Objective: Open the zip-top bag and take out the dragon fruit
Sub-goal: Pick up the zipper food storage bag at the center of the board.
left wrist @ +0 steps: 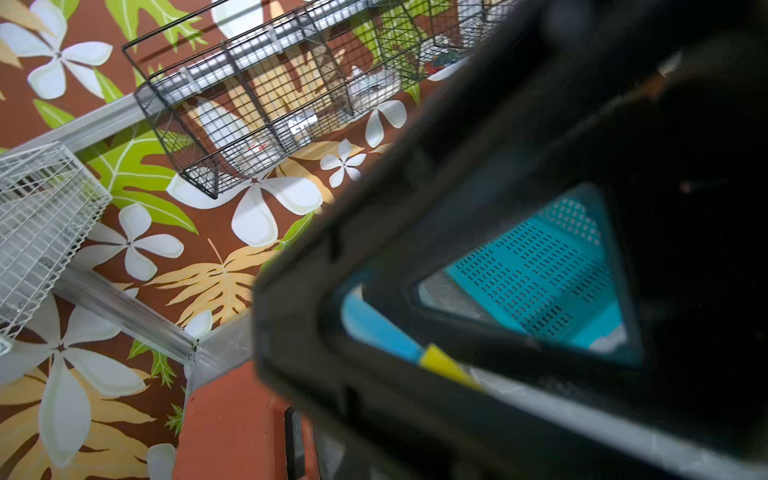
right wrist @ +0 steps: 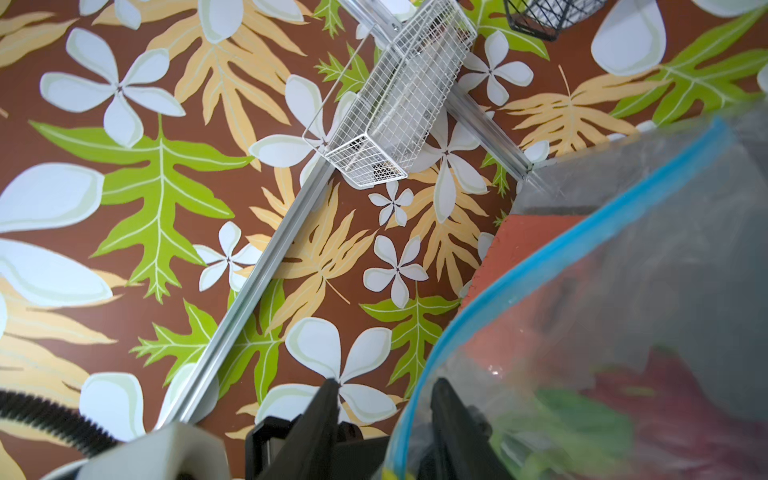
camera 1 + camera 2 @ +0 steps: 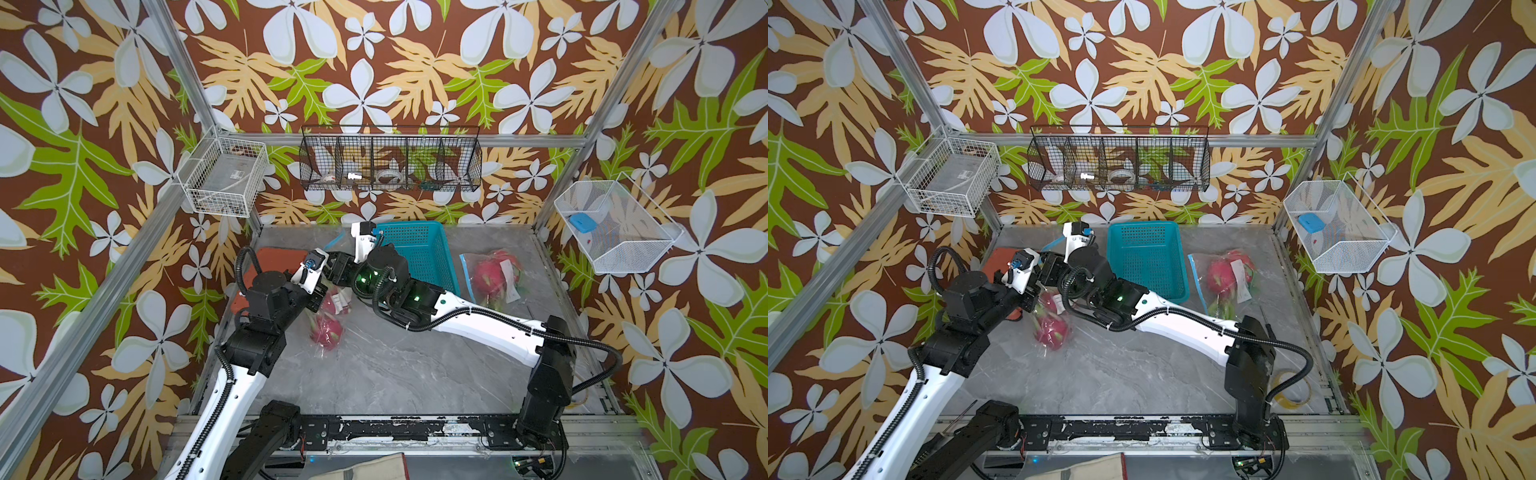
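Note:
A clear zip-top bag [image 3: 328, 316] with a blue zip strip lies left of centre, holding magenta dragon fruit [image 3: 327, 328] [image 3: 1052, 328]. Both grippers meet over its raised top. My left gripper [image 3: 322, 291] is shut at the bag's top edge; the left wrist view shows the zip strip [image 1: 374, 324] and its yellow slider [image 1: 440, 365] close by, and the right arm's blurred body hides the jaws. My right gripper [image 2: 385, 386] is open. The blue rim [image 2: 540, 257] runs between its fingers, one finger inside the bag. Blurred red fruit [image 2: 665, 407] shows through the plastic.
A second bag with dragon fruit [image 3: 492, 276] lies at the right. A teal basket [image 3: 419, 245] stands at the back, beside the right arm. A red-brown mat [image 3: 276, 257] sits under the left wrist. A tape roll [image 3: 1289, 388] lies near the right arm's base.

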